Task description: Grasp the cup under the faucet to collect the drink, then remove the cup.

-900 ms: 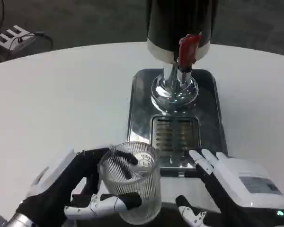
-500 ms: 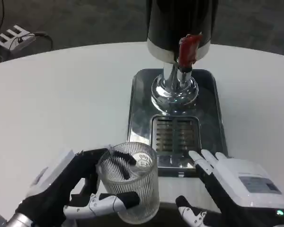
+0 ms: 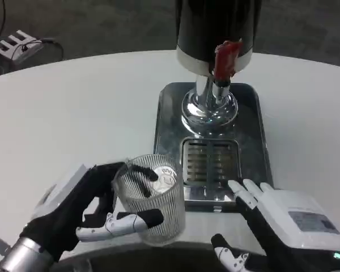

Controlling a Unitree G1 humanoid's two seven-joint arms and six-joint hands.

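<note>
The left hand (image 3: 73,212) holds the ribbed clear glass cup (image 3: 149,198), fingers (image 3: 122,222) wrapped round its near side and others curled behind its far rim, the cup upright just left of the steel drip tray (image 3: 209,164). Beyond those fingers, the red-handled faucet (image 3: 225,61) stands over the tray's far end, well apart from the cup. The right hand (image 3: 283,224) lies open, fingers spread, tips hovering above the tray's near edge
</note>
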